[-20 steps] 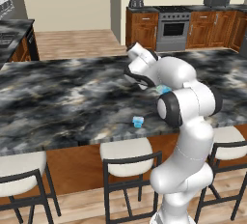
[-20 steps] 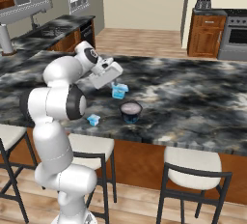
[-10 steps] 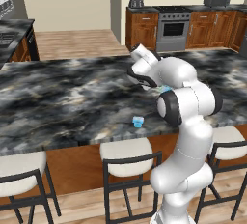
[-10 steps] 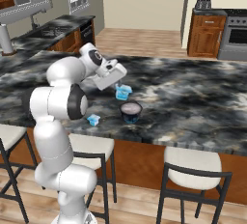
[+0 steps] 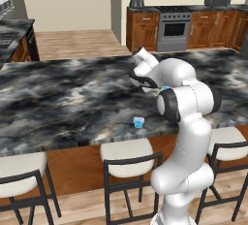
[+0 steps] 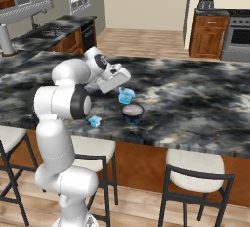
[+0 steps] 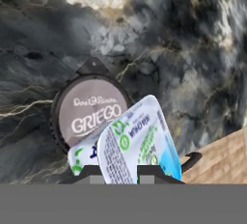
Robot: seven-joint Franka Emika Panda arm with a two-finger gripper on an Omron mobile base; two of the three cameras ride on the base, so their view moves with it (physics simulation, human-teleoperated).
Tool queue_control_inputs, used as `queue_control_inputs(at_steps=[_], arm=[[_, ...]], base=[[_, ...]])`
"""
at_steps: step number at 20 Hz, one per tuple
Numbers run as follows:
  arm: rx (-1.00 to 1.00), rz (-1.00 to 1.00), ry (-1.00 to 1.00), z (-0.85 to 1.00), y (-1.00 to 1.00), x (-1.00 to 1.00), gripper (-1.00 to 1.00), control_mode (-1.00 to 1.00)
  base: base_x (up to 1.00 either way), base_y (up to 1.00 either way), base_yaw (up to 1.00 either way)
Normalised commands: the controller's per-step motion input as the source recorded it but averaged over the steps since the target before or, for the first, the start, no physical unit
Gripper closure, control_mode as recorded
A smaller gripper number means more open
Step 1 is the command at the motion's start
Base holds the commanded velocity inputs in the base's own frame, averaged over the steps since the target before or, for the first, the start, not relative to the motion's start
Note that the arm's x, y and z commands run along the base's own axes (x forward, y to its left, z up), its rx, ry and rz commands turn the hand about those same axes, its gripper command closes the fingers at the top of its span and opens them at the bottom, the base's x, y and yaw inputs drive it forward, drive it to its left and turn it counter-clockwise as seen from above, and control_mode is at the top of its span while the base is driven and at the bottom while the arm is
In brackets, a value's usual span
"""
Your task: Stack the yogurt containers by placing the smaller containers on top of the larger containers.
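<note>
Hand view: gripper [image 7: 120, 172] clamped on light-blue cup [image 7: 137, 143], tilted, whitish printed top facing camera, held above marble counter [image 7: 193, 49]. Wide dark-rimmed tub [image 7: 87, 112] sits on counter just behind and below cup. Right base view: cup [image 6: 126, 95] aloft near tub [image 6: 132, 113]; tiny blue cup [image 6: 94, 121] rests apart near counter edge.

Glossy white arm [image 5: 186, 122], rounded segments, dark bands at joints; boxy white hand, small dark finger tips [image 7: 94, 172].

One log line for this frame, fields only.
phase: carry | gripper: shut on cup | cup: above tub | tiny cup: on counter
</note>
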Motion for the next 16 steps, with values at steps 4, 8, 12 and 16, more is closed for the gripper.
queue_control_inputs(at_steps=[4, 8, 12, 16], arm=[[0.03, 0.0, 0.0, -0.16, 0.0, 0.21, 1.0, -1.0], [0.02, 0.0, 0.0, -0.11, 0.0, 0.18, 1.0, -1.0], [0.0, 0.0, 0.01, -0.11, -0.03, 0.34, 1.0, -1.0], [0.0, 0.0, 0.0, -0.1, 0.0, 0.31, 1.0, -1.0]], base=[[0.0, 0.0, 0.0], [0.0, 0.0, 0.0], [0.0, 0.0, 0.0], [0.0, 0.0, 0.0]])
